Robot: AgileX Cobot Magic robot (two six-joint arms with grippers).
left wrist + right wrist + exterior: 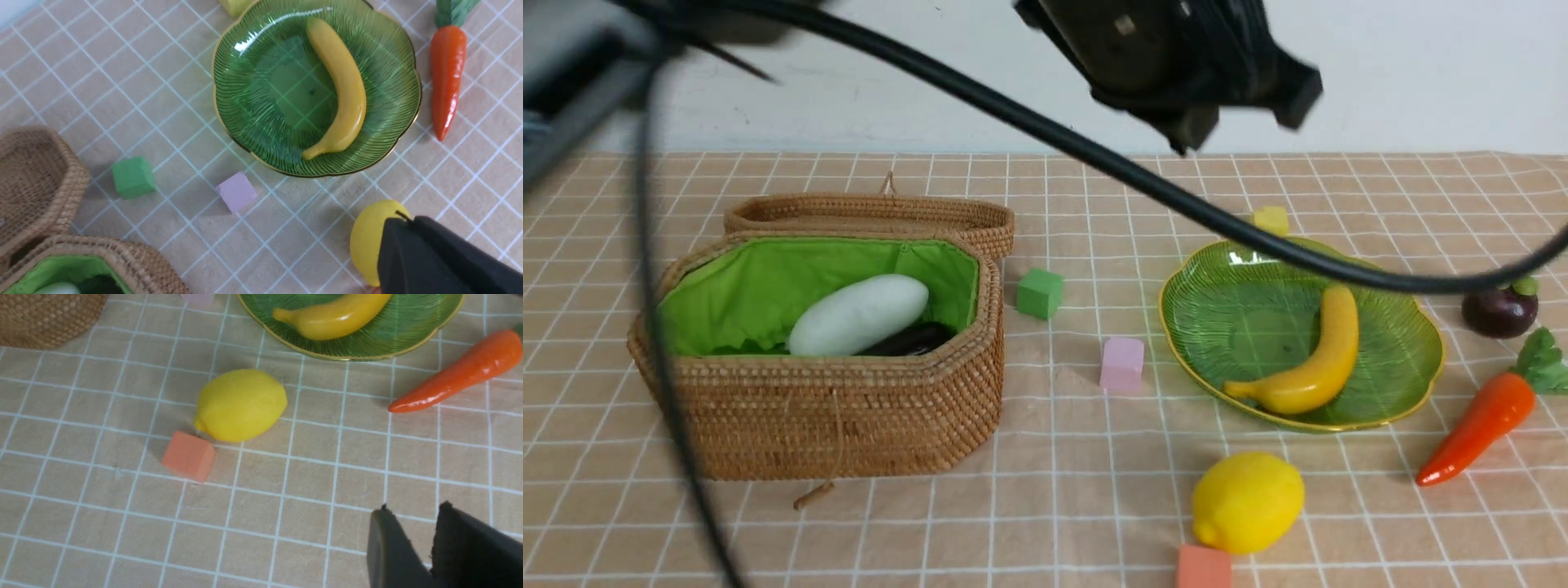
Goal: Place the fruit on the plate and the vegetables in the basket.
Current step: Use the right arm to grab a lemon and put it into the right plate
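At the left gripper (402, 245): matte black, wedge-shaped, pressed fully shut with nothing in it, cut off by the frame edge and covering part of the dimpled yellow lemon (367, 241) beneath. At the right gripper (414, 516): two blunt black fingers (384, 547) parted by a narrow gap, empty, hanging above bare tan checked cloth (265, 498), near the lemon and a matte salmon cube (188, 455) just beside it. Farther out, on the ribbed, scalloped green glass plate (1217, 327) with its thin gold rim, the smooth curved banana (1307, 359). Right of the plate on the cloth, a glossy orange carrot (1474, 425) and a dark round mangosteen (1499, 309), its top crossed by a black cable (1094, 155). Behind the plate, a yellow cube (1271, 219), partly hidden. Between plate and basket, a green cube (1040, 292) and a pink cube (1121, 364). In the coiled wicker basket (833, 408) with green fabric lining, a smooth white radish (858, 314) and beside it a dark eggplant (911, 339), mostly concealed. Overhead, a blurred black arm housing (1176, 57), cropped; impossible to tell which arm.
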